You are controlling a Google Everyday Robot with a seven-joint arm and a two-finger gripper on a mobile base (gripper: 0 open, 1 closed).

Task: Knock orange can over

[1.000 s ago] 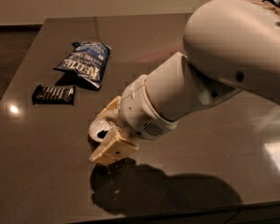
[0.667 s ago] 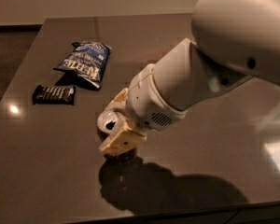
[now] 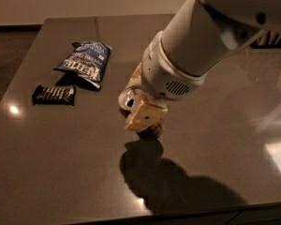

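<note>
claw (image 3: 139, 100) grips tilted orange can (image 3: 129, 98)

One camera sits high on the near side, looking steeply down and away across the dark table (image 3: 61, 172) toward the far wall (image 3: 84, 3). It is close to the arm (image 3: 201, 46), which fills the upper right of the view. The gripper (image 3: 140, 104) hangs mid-frame, low over the tabletop. The table's near edge shows at bottom right.
</note>
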